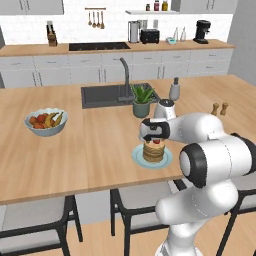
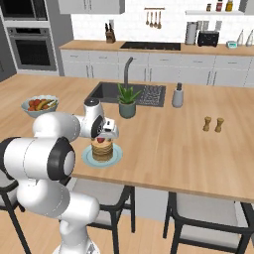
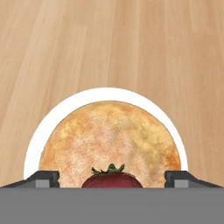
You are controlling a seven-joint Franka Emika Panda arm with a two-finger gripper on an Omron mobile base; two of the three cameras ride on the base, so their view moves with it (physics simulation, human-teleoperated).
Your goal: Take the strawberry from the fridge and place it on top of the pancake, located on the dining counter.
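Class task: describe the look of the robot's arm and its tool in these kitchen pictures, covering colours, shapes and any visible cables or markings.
The arm is glossy white, built of rounded, bulbous segments with dark bands at the joints. The tool has two small dark, blocky tips. No cables or markings are visible.

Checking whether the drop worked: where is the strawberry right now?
The strawberry sits on top of the pancake on its plate, near the dining counter's front edge, between the open fingertips of the hand.

Strawberry sat on pancake, on plate, on table. Potted plant and sink behind; fruit bowl to the left.
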